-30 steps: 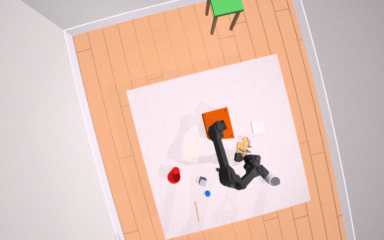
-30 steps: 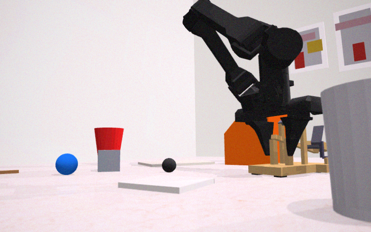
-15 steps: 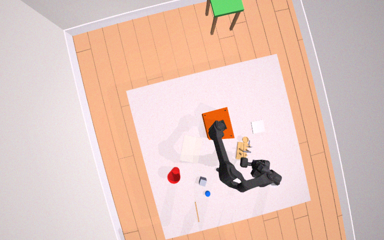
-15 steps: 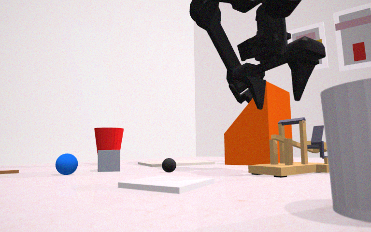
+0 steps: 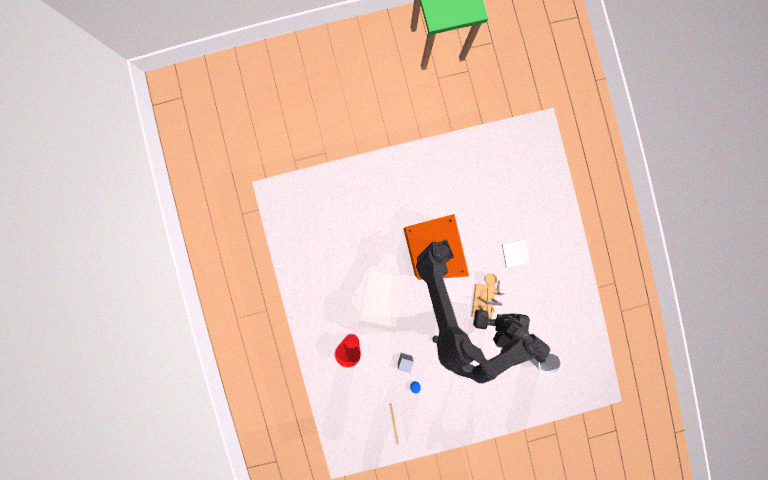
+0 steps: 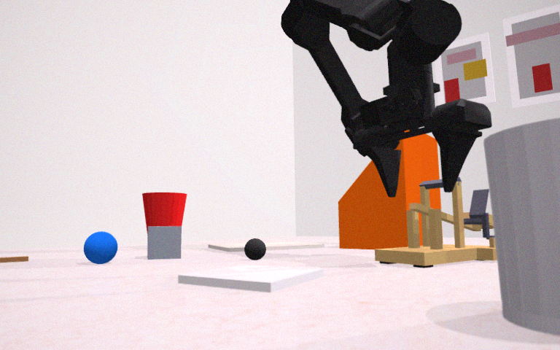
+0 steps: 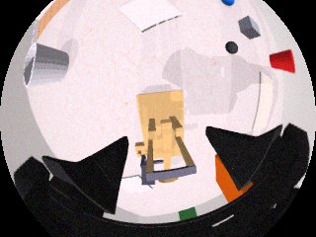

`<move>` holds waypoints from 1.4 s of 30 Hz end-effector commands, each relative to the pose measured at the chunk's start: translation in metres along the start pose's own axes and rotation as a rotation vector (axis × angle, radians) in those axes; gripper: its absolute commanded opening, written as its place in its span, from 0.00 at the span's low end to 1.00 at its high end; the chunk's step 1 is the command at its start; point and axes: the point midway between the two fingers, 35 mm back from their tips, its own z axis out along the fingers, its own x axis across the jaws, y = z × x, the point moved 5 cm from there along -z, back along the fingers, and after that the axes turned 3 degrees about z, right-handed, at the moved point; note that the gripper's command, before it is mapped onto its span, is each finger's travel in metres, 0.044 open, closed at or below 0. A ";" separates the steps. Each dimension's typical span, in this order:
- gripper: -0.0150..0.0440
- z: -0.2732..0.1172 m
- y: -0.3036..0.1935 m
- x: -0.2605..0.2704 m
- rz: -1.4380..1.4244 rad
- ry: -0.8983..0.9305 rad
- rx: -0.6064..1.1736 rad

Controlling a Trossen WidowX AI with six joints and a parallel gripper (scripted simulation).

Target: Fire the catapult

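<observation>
Exterior view, gripper spread wide and gripping nothing, wooden catapult nearby (no readable lettering).

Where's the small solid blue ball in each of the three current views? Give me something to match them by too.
Top: below the centre, just under the grey cube.
Exterior: at the left, resting on the pale surface, left of the grey cube.
Wrist: at the upper edge, right of centre, partly cut off.
Shared landmark: the small grey cube, close to the blue ball in every view.
</observation>
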 end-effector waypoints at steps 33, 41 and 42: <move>1.00 0.057 -0.001 -0.001 -0.008 -0.004 -0.007; 0.91 0.055 0.000 0.000 -0.001 0.002 -0.008; 0.87 0.055 0.000 0.000 -0.001 0.002 -0.008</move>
